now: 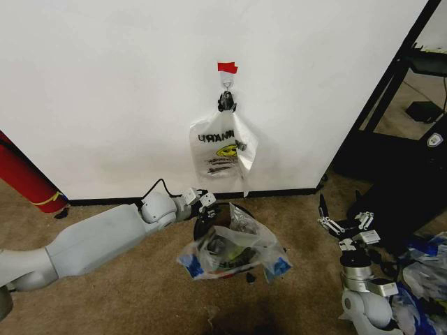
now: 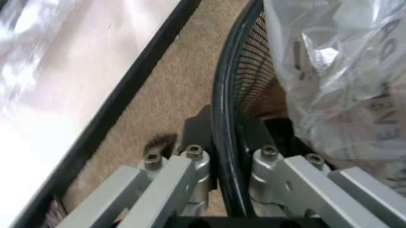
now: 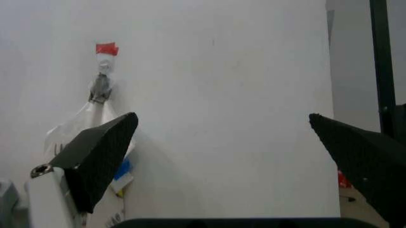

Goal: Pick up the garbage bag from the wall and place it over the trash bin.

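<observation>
Closest to the lens in our left wrist view, our left gripper (image 2: pixel 225 166) has its fingers set on either side of the black rim of the trash bin (image 2: pixel 244 76), one inside and one outside, pinching the wire edge just beside the crinkled plastic. In the head view, at lower centre of the frame, the garbage bag (image 1: pixel 234 251) already lies draped across the bin's mouth, so we judge the pick from the wall (image 1: pixel 105 84) done and the placing nearly done; what seems left is letting go and perhaps tidying the plastic, which sits bunched and uneven, not stretched round the rim. It is thin, translucent white, wrinkled, with blue patches at its corners and a yellow and dark print showing through. At upper centre a similar bag (image 1: pixel 222 146) with mirror-reversed lettering hangs from a hook (image 1: pixel 225 84) under red tape (image 1: pixel 227 68). At lower right our right gripper (image 1: pixel 346 225) waits above the carpet with its fingers spread wide, holding nothing.
</observation>
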